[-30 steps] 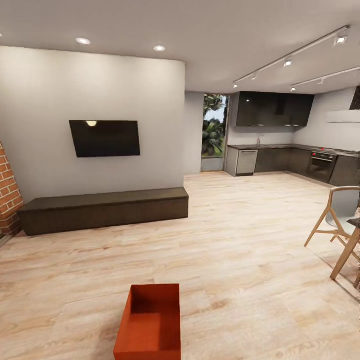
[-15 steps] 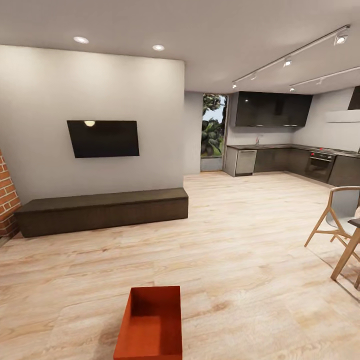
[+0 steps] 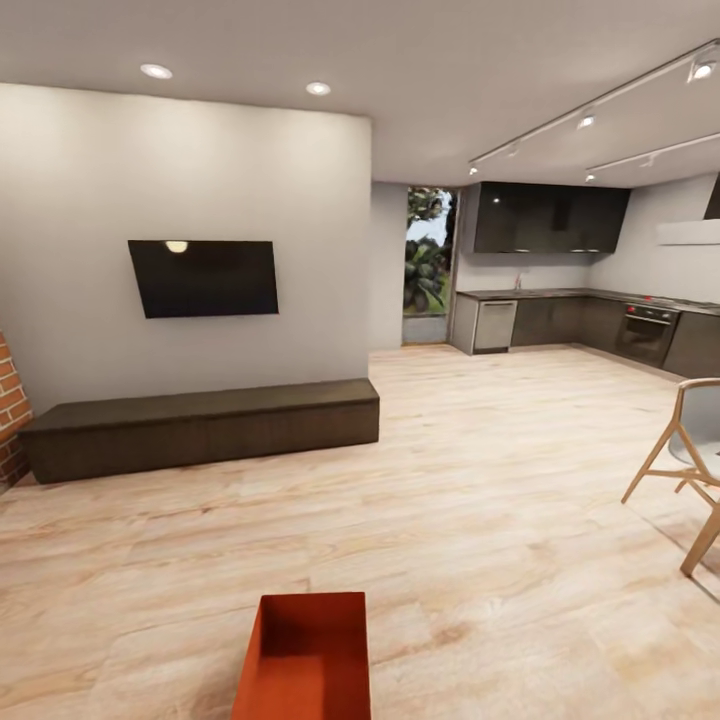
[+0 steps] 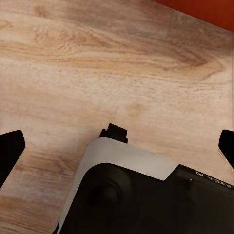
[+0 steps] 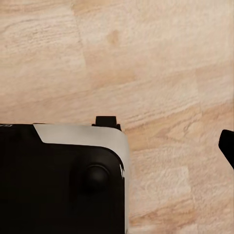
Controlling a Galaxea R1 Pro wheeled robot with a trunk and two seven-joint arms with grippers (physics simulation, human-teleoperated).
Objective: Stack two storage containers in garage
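Note:
One orange-red open-top storage container (image 3: pixel 305 660) sits on the pale wood-plank floor of the living room (image 3: pixel 480 520), close in front of me at the lower middle of the head view, cut off by the frame edge. A strip of its red wall (image 4: pixel 200 9) shows in the left wrist view. My left gripper (image 4: pixel 118 146) hangs open over the planks above my own base, nothing between its dark fingertips (image 4: pixel 9 151). My right gripper (image 5: pixel 117 146) is open too, one fingertip (image 5: pixel 227 145) showing over bare planks. The garage is out of view.
A long low dark-brown cabinet (image 3: pixel 200 425) stands against the wall under a black TV (image 3: pixel 205 278). The brick fireplace (image 3: pixel 10 415) is at the far left. A wooden-legged chair (image 3: pixel 685 455) stands at the right. The kitchen (image 3: pixel 580 320) lies beyond.
The whole head view has shifted: the camera has moved forward, so the container sits lower and nearer, and the chair has slid toward the right edge. Nothing in the room has moved.

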